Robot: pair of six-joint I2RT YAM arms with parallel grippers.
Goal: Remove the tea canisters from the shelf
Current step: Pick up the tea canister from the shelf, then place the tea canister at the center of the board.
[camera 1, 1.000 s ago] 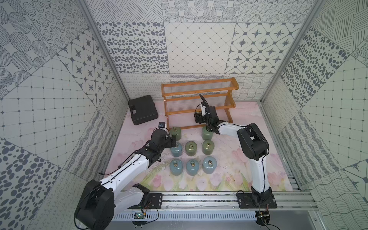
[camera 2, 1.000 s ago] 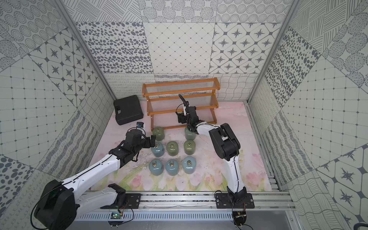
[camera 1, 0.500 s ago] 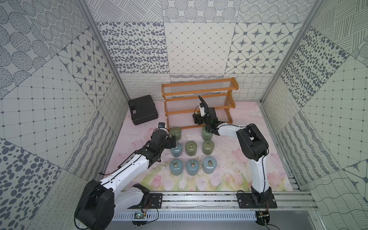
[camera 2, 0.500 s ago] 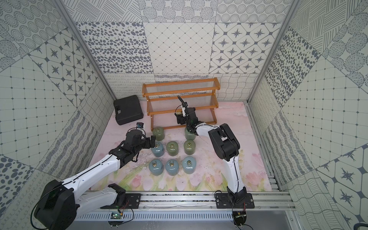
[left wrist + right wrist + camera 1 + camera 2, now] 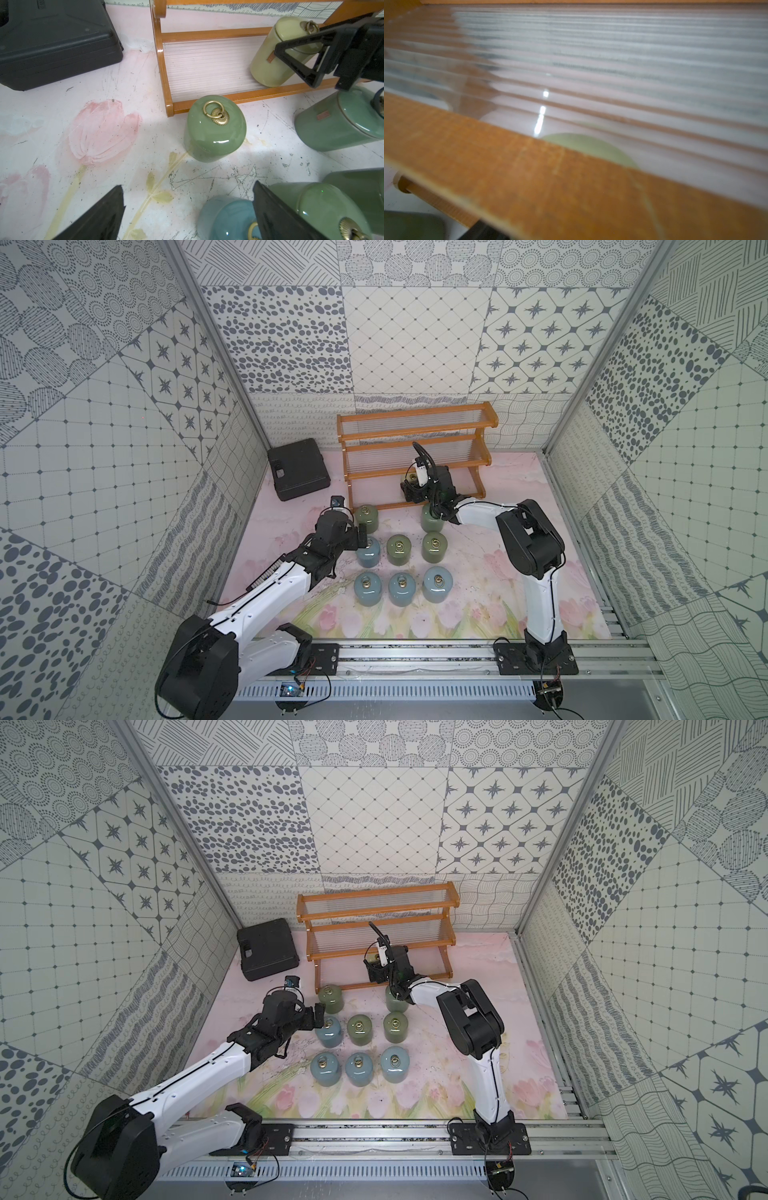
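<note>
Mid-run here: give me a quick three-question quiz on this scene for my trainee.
1. How many canisters stand on the mat, off the shelf?
2. True or false: the left gripper is open and empty.
3. The pale canister on the shelf sits on which tier? A top, B middle, C bottom.
Key: 1 eight; 2 true; 3 C.
</note>
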